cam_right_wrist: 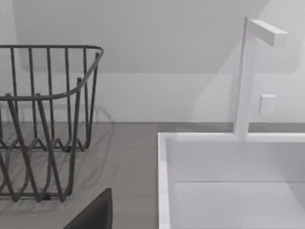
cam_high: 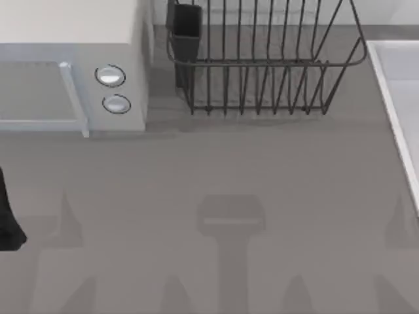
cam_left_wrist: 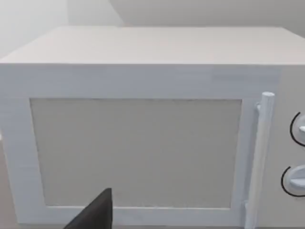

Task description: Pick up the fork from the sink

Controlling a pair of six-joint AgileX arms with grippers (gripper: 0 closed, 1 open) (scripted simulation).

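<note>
The sink (cam_high: 393,98) is a pale basin with a raised rim at the table's right edge. In the right wrist view its rim (cam_right_wrist: 163,181) and pale inside lie close ahead, with a white faucet (cam_right_wrist: 244,81) standing at its back edge. The fork is out of view. A black part of my right gripper (cam_right_wrist: 95,213) juts in low in the right wrist view, short of the sink's near corner. My left gripper (cam_high: 8,222) is parked at the table's left edge, and a black part of it (cam_left_wrist: 95,214) faces the microwave door.
A boxy white microwave (cam_high: 72,72) with two round knobs stands at the back left. A dark wire dish rack (cam_high: 262,65) with a dark cup holder (cam_high: 186,26) stands at the back middle, left of the sink. Bare grey tabletop (cam_high: 216,196) spreads across the front.
</note>
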